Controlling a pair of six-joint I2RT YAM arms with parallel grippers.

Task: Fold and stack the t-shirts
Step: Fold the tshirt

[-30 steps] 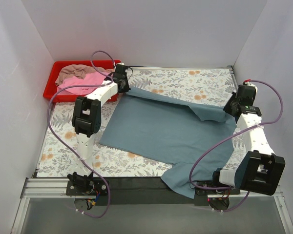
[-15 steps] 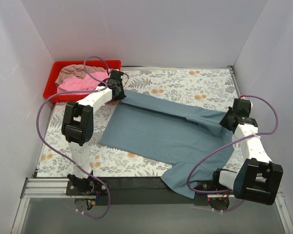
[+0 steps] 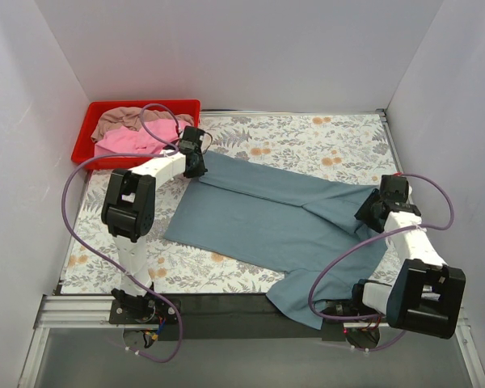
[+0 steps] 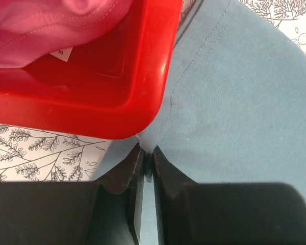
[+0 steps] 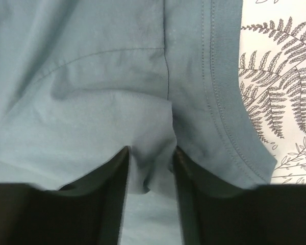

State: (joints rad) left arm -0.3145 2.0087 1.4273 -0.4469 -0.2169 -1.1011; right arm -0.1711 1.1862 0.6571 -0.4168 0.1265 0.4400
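Note:
The dusty blue-grey t-shirt [image 3: 267,218] lies spread on the table, its far edge folded toward the middle and one part hanging over the near edge. My left gripper [image 3: 196,166] is low at the shirt's far left corner beside the red tray, jaws pinched shut [image 4: 148,155] on the cloth's edge [image 4: 234,92]. My right gripper [image 3: 370,212] rests on the shirt's right end by the collar; its jaws stand apart [image 5: 150,158] with a loose pucker of blue cloth [image 5: 92,76] between them. The bright pink t-shirt [image 3: 133,139] and the beige-tan t-shirt [image 3: 125,119] lie crumpled in the tray.
The red plastic tray [image 3: 145,103] stands at the far left corner, its rim [image 4: 143,76] close in front of the left fingers. A floral cloth [image 3: 307,133] covers the table. White walls close in the left, back and right sides.
Both grippers came down and toward the near side, laying the shirt's lifted far edge flat over its body. The right jaws opened; the left stayed pinched.

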